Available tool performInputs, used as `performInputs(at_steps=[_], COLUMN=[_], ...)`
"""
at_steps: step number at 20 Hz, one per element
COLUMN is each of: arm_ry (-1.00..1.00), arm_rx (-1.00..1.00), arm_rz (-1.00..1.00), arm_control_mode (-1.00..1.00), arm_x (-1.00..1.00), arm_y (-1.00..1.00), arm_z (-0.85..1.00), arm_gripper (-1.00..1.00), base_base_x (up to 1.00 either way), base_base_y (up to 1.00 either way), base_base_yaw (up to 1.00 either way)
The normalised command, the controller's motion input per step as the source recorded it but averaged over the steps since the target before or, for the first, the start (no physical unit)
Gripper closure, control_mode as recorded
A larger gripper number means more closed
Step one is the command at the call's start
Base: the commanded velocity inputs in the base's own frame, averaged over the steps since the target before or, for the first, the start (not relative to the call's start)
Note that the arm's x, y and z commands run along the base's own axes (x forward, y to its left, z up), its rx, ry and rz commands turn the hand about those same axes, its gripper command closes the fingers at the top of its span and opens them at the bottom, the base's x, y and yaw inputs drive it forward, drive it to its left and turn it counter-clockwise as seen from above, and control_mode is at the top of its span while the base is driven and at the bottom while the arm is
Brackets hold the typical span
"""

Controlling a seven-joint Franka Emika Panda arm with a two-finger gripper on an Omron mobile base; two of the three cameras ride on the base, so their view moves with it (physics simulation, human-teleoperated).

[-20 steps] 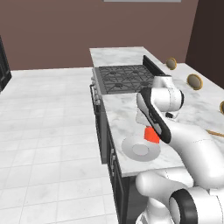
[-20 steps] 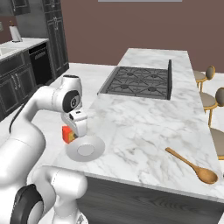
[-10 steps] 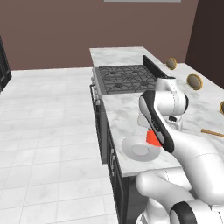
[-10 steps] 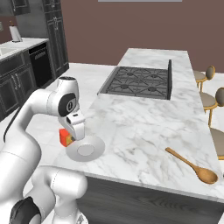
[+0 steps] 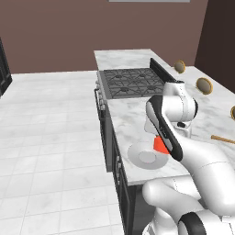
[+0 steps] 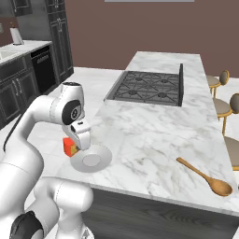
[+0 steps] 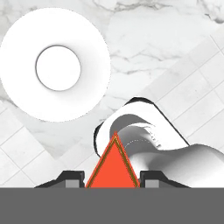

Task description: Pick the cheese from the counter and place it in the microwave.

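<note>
Red-orange cheese (image 7: 113,165) pinched between the two dark fingertips (image 7: 70,178), jaws about half open and pressing on both sides of the wedge so it cannot slip. Held up off the counter (image 6: 154,126) by the gripper (image 6: 76,143), near the close left corner of the stone top, just left of the white plate (image 6: 91,159) in the right base view. Carried at the edge and partly out over the floor, likely to get it clear for the swing toward the microwave. Plate left flat on the counter, not part of the job. Farther right, wooden spoon (image 6: 201,174) lying flat, well apart. Black cooktop (image 6: 147,86) at the far end. Compared with a second ago: cheese (image 5: 159,144) and hand shifted a little toward the left edge, away from the plate; grip just a touch tighter; plate and spoon not moved.
</note>
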Motion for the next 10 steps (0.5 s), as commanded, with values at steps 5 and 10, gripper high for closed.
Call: performInputs(at_steps=[5, 10], arm_ry=[0.00, 0.00], arm_rx=[0.00, 0.00], arm_rz=[0.00, 0.00], arm_control_mode=[1.00, 1.00], arm_x=[0.00, 0.00], arm_y=[0.00, 0.00], arm_z=[0.00, 0.00], arm_gripper=[1.00, 1.00], base_base_x=[0.00, -0.18], base_base_y=[0.00, 0.00], base_base_yaw=[0.00, 0.04])
